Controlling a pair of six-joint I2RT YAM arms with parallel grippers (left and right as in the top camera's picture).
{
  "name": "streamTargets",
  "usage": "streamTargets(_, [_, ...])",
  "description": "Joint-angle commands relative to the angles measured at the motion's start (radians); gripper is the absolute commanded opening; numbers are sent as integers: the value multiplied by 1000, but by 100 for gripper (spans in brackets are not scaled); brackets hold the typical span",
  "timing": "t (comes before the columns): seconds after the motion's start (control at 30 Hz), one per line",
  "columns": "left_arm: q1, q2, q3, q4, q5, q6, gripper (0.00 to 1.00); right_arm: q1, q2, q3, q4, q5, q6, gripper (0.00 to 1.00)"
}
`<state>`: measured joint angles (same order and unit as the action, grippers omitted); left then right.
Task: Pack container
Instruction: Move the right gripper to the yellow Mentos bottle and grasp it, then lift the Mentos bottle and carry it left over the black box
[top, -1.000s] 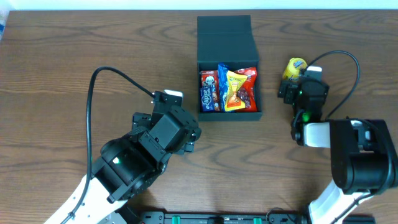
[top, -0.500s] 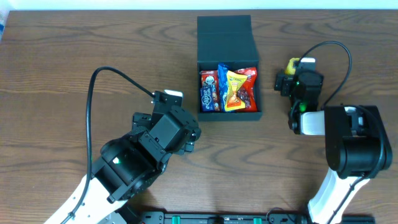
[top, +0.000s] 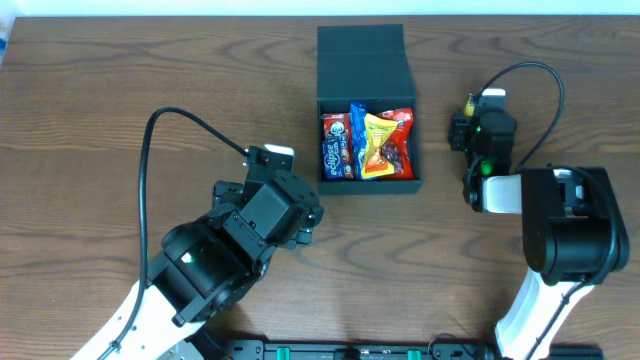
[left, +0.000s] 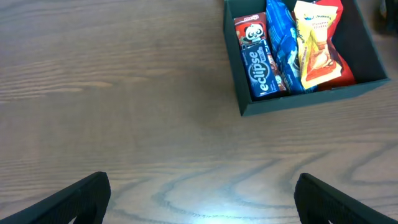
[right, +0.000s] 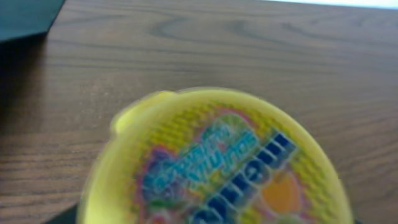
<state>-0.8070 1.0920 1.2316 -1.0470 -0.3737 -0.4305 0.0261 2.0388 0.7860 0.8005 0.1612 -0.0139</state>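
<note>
Drops the right tool (top: 476, 112) squarely over the yellow tub (right: 217, 162), no longer hanging back beside it as a second ago; leaves only a sliver of yellow showing from overhead. Fills the right wrist view with the tub's blurred printed lid, fingers out of sight, so cannot tell how far open or whether gripping yet. Keeps the left tool (left: 202, 208) spread wide and empty above bare bench (left: 124, 93). Finds the container (top: 366, 60) at rear centre, just left of the tub, flap lid back, red, blue and yellow packets (top: 366, 145) side by side inside. Suggests, as a judgement, a grasp about to begin, tub likely next into the container.
</note>
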Motion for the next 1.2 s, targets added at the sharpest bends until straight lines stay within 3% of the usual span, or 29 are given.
streamTargets(0.0, [3, 0, 0, -3, -18, -11, 95, -8, 11, 10, -15, 6, -2, 48])
streamTargets(0.07, [3, 0, 0, -3, -18, -11, 95, -6, 11, 10, -15, 6, -2, 46])
streamTargets(0.5, [3, 0, 0, -3, -18, -11, 95, -6, -28, 10, -33, 6, -2, 5])
streamTargets(0.77, [3, 0, 0, -3, -18, -11, 95, -4, -174, 10, -214, 6, -2, 1])
streamTargets(1.17, [3, 0, 0, -3, -18, -11, 95, 60, -538, 10, -557, 6, 2, 1])
